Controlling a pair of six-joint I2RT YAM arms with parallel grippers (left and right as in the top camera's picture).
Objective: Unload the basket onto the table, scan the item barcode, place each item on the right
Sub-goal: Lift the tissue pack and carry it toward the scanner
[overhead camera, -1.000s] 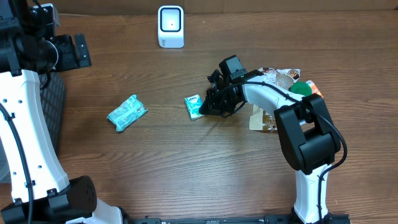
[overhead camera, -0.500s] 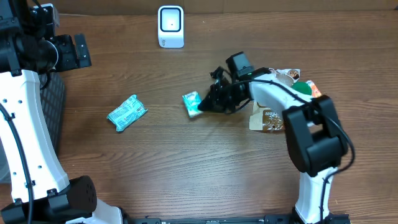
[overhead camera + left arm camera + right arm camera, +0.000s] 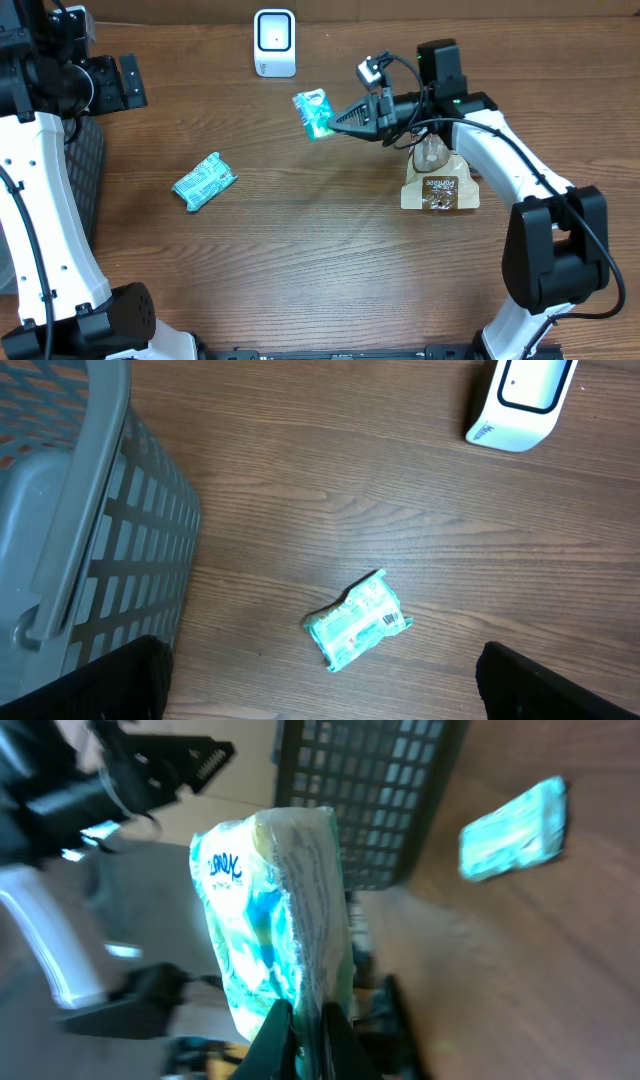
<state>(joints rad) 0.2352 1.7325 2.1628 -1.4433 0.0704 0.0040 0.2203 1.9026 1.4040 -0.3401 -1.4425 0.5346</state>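
My right claw point(image 3: 335, 117) grips the packet point(image 3: 312, 112) off the bench point(image 3: 300, 250), just right of the scanner point(image 3: 274, 42); left claw point(image 3: 128, 82) gapes, far left.

The scanner point(image 3: 274, 42) stands far on the bench point(image 3: 300, 270); the raised packet point(image 3: 313, 112) is right of it, the lying packet point(image 3: 204, 181) left, nearer.

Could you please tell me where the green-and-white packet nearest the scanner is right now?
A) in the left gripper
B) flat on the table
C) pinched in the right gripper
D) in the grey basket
C: the right gripper is shut on the edge of the packet, holding it up near the white scanner.
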